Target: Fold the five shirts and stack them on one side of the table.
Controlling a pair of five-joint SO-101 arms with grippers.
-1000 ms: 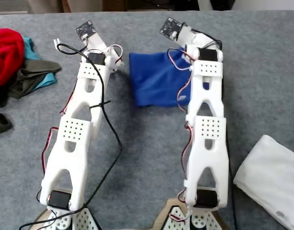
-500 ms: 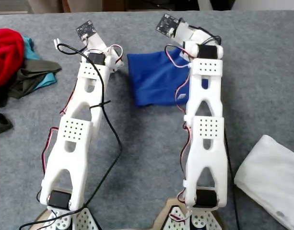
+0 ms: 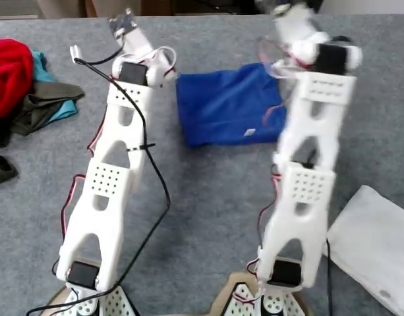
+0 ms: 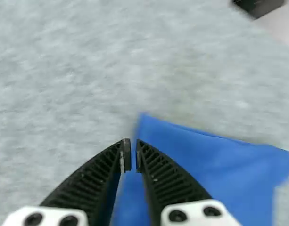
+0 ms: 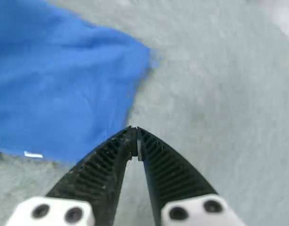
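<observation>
Folded shirt (image 3: 225,108) lying near the tabletop's (image 3: 202,197) far edge, between left arm (image 3: 113,171) and right arm (image 3: 307,178); shirt heap (image 3: 24,85) sitting at far-left corner; second shirt (image 3: 376,243) lying at near-right corner.

Blue shirt (image 3: 228,108), grey table (image 3: 202,197)

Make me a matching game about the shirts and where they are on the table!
Things:
1. blue shirt
2. red shirt
3. white shirt

Places:
A. bunched in a heap at the left edge of the table
B. lying flat in the middle, on the far side
C. at the near right corner

Pairs: 1-B, 2-A, 3-C
</observation>
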